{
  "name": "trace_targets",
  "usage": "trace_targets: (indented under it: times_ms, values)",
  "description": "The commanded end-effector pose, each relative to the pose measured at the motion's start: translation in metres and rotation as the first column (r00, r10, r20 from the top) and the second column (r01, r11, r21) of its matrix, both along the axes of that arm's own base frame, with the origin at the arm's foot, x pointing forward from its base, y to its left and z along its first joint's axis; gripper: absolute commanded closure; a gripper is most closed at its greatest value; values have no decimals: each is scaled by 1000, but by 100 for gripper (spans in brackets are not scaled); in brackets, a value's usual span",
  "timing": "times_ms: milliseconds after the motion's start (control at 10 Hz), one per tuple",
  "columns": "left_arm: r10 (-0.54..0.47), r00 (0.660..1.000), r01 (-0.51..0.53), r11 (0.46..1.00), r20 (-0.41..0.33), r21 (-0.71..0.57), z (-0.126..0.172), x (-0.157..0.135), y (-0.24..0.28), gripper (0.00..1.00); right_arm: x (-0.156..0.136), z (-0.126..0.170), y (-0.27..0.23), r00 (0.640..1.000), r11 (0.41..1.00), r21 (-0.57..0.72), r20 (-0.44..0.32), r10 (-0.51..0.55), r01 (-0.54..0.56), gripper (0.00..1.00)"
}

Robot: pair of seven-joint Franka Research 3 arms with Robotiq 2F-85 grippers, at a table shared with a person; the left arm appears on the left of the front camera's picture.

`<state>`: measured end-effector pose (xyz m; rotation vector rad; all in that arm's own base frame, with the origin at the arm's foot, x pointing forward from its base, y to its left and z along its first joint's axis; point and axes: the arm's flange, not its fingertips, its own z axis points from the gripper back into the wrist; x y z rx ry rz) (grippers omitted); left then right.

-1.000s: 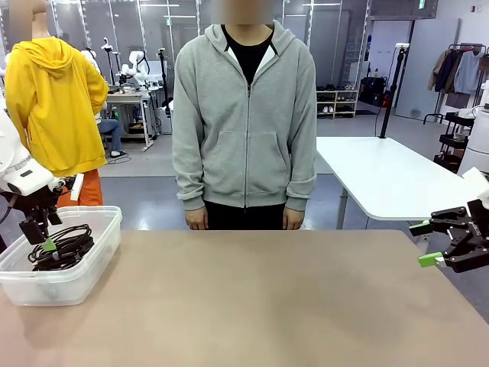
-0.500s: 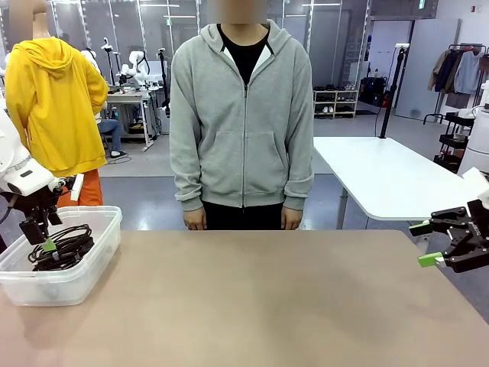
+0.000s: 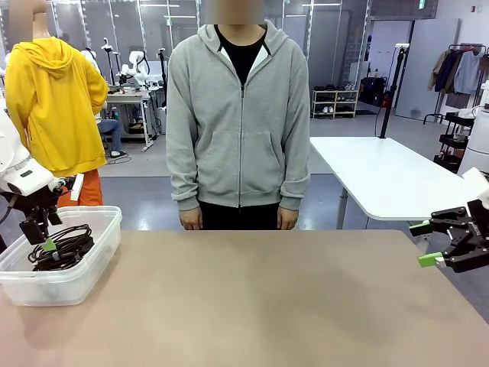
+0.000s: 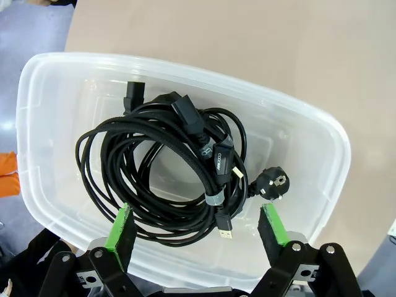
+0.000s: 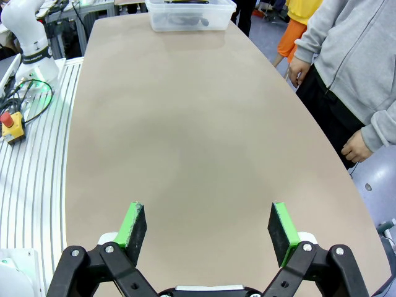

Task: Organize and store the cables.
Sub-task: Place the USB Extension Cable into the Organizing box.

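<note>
The cables point(image 4: 167, 173) are thin black cords wound into overlapping round coils, lying flat in a clear plastic bin point(image 4: 322, 130) at the desk's point(image 3: 267, 306) left edge. A round chunky plug point(image 4: 274, 184) and a USB end point(image 4: 226, 234) stick out.

The cables point(image 4: 179, 167) lie in the bin point(image 3: 92, 260) — at the table's point(image 3: 267, 306) left end.

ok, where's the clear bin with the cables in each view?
Front view: clear bin at the table's left edge, under the left gripper.
Left wrist view: bin fills the middle, cables coiled inside.
Right wrist view: bin at top centre, far end of table.
Shared landmark: the cables.
</note>
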<state>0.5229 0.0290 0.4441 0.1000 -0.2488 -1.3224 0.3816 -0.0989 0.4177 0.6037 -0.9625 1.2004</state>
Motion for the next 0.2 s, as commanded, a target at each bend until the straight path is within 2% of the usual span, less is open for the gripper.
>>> trace_targets:
  times_ms: [0,100]
  values:
    - [2,1000,-2,1000,0,0,0,1,2,0,-3,5,1,1000,1000,7,-26,-8,8,0]
    - [2,1000,-2,1000,0,0,0,1,2,0,-3,5,1,1000,1000,7,-26,-8,8,0]
